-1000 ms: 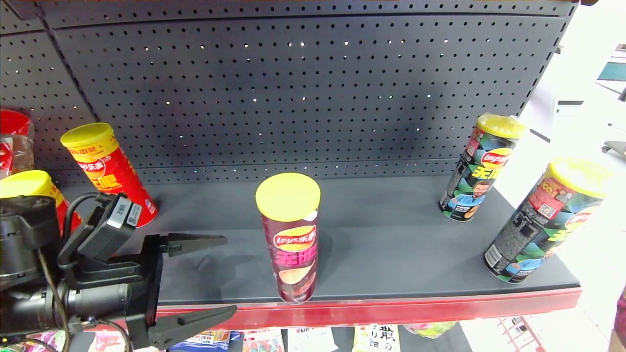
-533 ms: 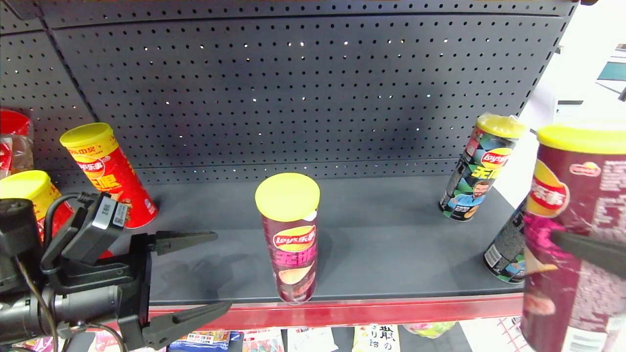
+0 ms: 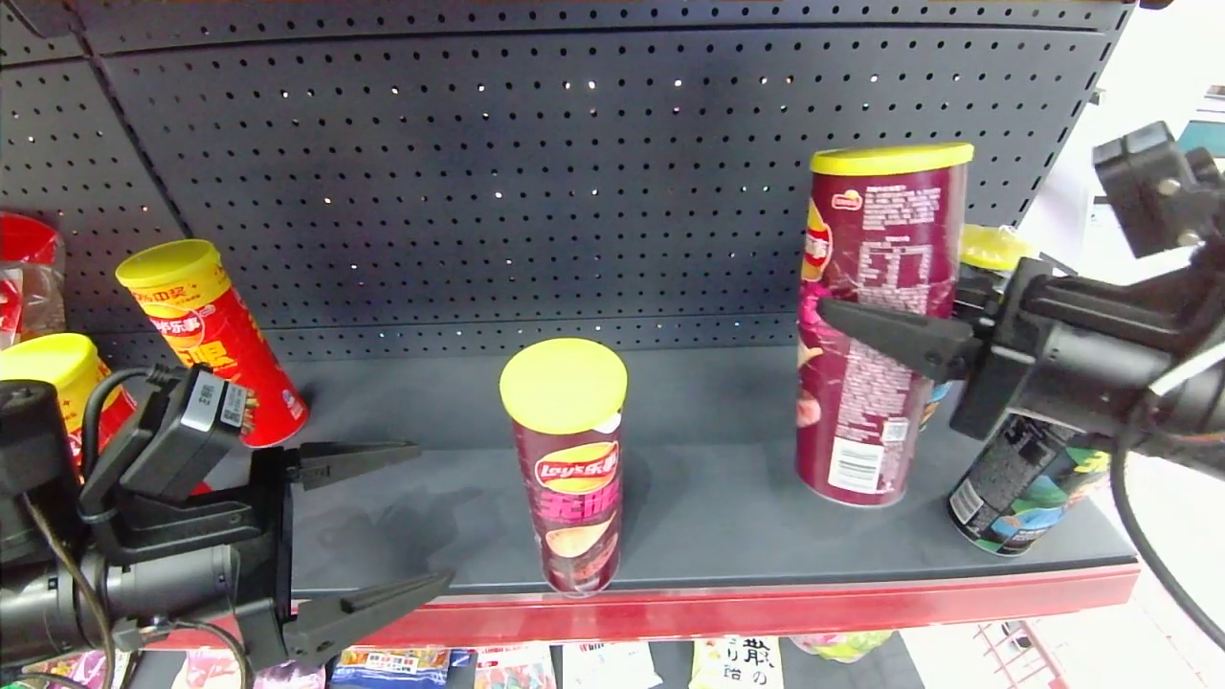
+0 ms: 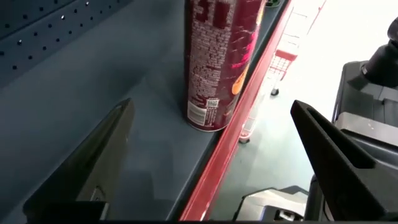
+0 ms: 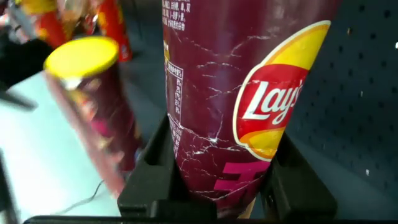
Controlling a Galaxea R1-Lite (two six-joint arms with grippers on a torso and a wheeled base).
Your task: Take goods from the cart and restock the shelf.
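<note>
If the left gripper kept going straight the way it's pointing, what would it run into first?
The left gripper would probably meet the middle maroon chip can standing at the shelf's front edge; it sits ahead between the open jaws, though depth is hard to judge.

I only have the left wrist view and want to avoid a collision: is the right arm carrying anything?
Observer: Yes. The right pincer is shut on a maroon can, held upright over the shelf, to the right of the standing maroon can.
Operator: Anything further right?
Observer: A dark patterned can stands at the shelf's right front corner.
Operator: And beyond my left pincer?
Observer: A red can with a yellow lid stands near the back panel.
</note>
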